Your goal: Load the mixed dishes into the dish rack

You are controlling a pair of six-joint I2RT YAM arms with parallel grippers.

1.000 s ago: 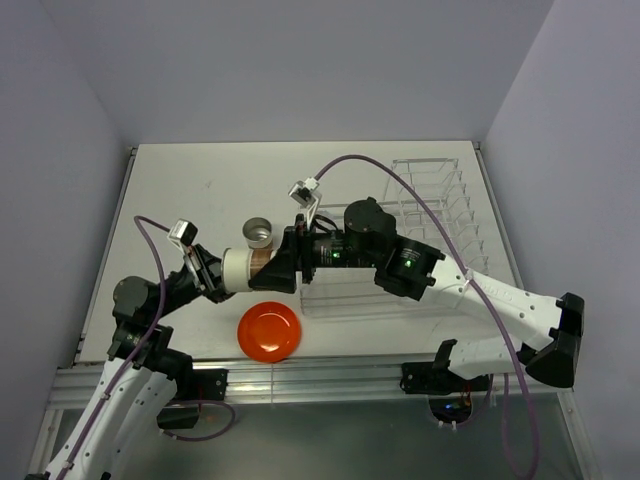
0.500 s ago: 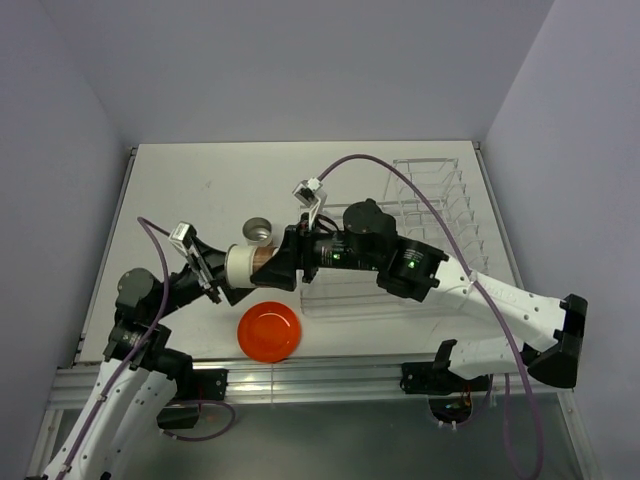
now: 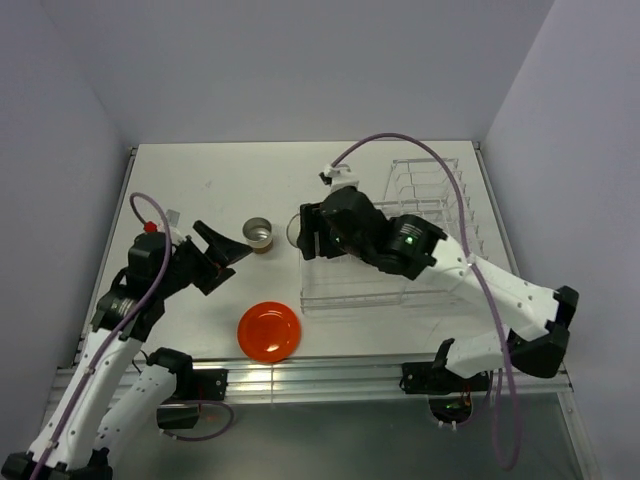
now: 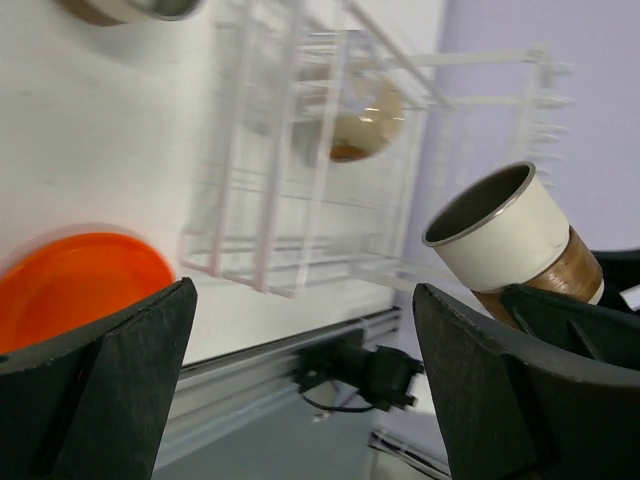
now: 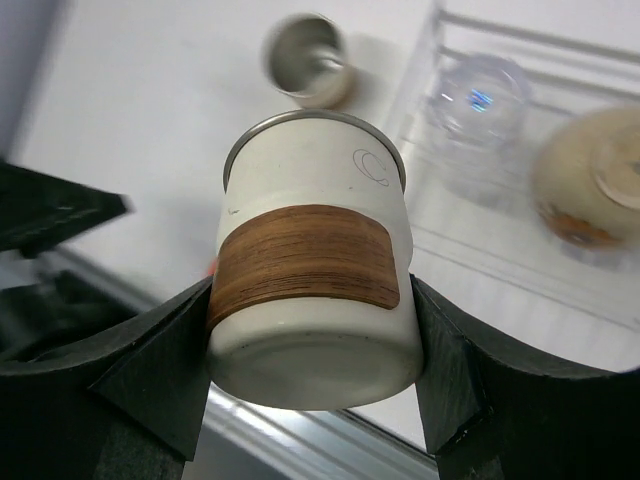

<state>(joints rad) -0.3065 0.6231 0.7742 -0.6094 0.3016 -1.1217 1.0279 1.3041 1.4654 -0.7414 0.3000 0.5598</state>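
Bowl (image 5: 590, 185) and clear glass (image 5: 478, 95) already sit in the dish rack (image 3: 352, 298) basket. The right fingers (image 5: 450, 390) clamp a brown-banded cup (image 5: 310, 260), seemingly over the rack's left edge. The left fingers (image 4: 100, 390) gape wide, empty. The second cup (image 3: 260, 233) and orange plate (image 3: 269, 331) remain on the desk (image 3: 200, 180), the plate by its near edge.

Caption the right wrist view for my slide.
Right tool grips a brown-banded cup; glass and bowl sit in the dish rack, second cup on the table.
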